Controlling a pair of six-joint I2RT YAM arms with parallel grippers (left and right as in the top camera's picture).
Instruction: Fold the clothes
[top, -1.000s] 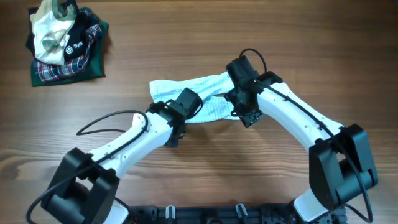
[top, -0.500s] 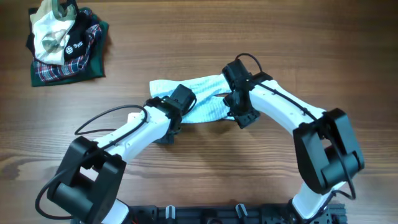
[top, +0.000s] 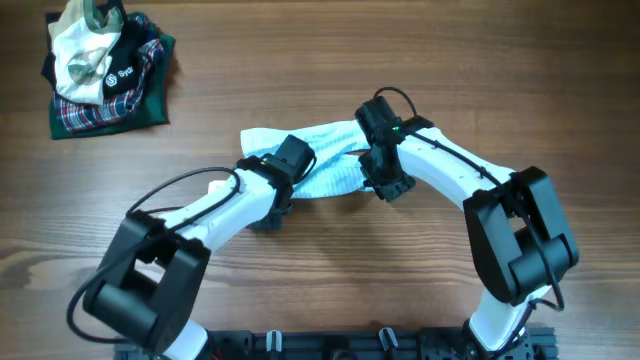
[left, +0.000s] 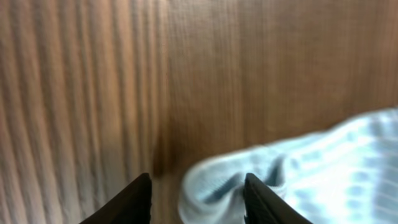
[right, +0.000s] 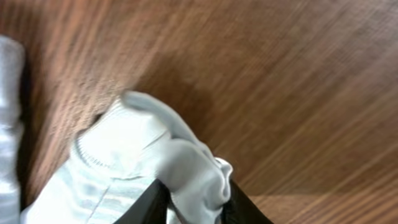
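Wooden table (top: 500, 60) carries the pale blue-and-white striped garment (top: 333, 172) near its middle. The garment lies as a crumpled strip from left to right, and both arms meet over it. Its far-left corner lies flat on the wood and is free.

The left gripper (left: 199, 202) stands at the left part of the strip. Its two fingers are apart, and a rounded fold of the hem lies between them without filling the gap.

The right gripper (right: 194, 208) is at the right end of the strip. Its fingers are pressed on a bunched fold of the garment, which fills the space between them. A ribbed edge hangs free just beside this fold.

Bare wood is around the garment on the far side, the right side and the near side. A pile of other clothes (top: 100, 75) lies in the far-left corner, well apart from the garment.
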